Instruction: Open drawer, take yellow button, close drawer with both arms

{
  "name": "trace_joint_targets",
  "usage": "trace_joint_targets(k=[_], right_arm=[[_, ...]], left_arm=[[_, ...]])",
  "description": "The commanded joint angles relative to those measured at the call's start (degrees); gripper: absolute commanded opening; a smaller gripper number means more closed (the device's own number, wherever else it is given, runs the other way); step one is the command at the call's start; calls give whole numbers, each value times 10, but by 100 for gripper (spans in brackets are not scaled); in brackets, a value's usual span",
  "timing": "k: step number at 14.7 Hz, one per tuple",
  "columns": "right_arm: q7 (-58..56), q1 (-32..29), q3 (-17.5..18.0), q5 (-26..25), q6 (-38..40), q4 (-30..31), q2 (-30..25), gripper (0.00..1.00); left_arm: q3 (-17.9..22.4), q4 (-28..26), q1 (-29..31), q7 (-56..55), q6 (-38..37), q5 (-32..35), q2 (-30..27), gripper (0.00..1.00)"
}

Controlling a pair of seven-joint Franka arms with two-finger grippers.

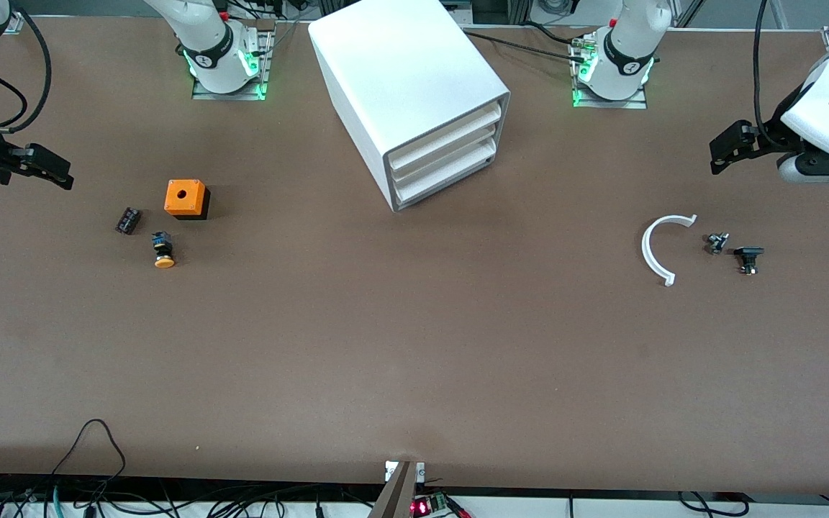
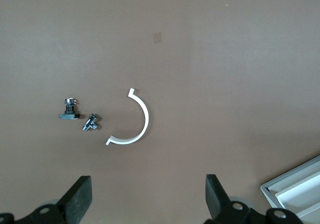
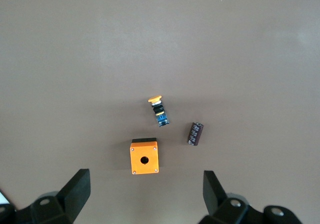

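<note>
While both claws, left claw and right claw, gape empty, nothing shows legible writing.

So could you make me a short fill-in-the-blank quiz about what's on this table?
1. All three drawers of the white cabinet are ____.
2. The button lies on the ____.
3. The button's cap is coloured ____.
4. The left gripper and right gripper both stand ____.

Missing words: shut; table; yellow; open

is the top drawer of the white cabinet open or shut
Shut: the uppermost shallow white plastic tray drawer sits flush with the two lower drawers in the large white box-shaped cabinet.
</note>
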State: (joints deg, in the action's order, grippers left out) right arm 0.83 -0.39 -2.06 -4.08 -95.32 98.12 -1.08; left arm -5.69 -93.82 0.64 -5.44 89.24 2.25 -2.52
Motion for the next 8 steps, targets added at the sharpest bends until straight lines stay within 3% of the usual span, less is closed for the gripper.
trace_joint_targets(k=[1,8], right_arm=[[-9,0,1,8,1,-14,-8,100],[-22,0,1,7,14,-17,-11,100]], left_arm=[[1,22,-1,11,-19,-9,10,100],[1,23,-1,12,-24,-9,9,100]])
